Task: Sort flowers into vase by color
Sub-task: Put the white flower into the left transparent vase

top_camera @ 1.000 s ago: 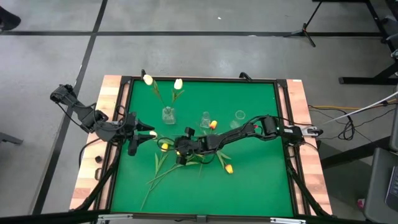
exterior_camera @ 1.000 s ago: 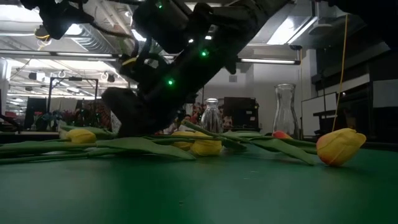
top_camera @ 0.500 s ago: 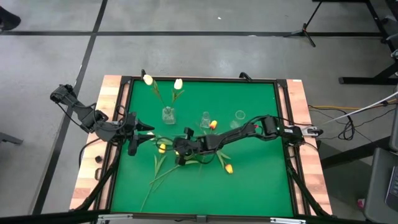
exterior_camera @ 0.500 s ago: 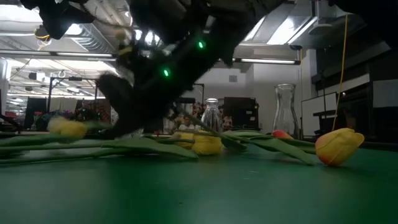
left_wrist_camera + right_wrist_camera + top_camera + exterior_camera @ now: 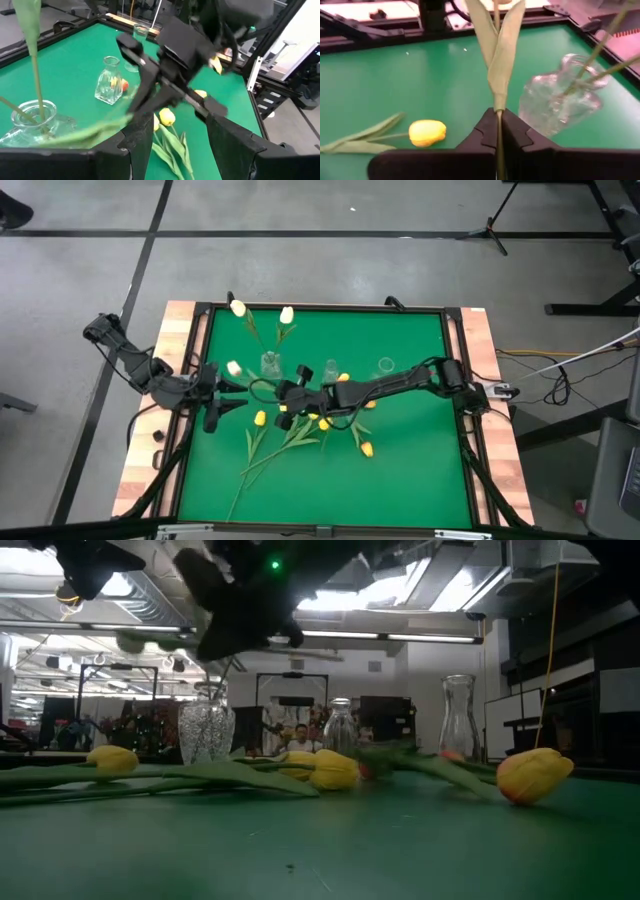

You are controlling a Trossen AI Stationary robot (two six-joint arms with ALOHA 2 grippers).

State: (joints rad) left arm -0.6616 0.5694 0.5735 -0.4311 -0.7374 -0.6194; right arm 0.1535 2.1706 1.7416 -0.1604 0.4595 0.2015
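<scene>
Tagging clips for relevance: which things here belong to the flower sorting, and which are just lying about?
Job: held tulip, right gripper, left gripper idle at the mat's left edge, glass vase with white tulips, middle vase, right vase, yellow tulips.
Lying about: cables, tripod on floor.

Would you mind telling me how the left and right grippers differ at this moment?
The right gripper is shut on a tulip stem, lifted over mid-table; the left gripper is open and holds nothing. The right arm stretches far across the green mat; the left waits near the mat's left edge. Both are dark two-finger grippers.
</scene>
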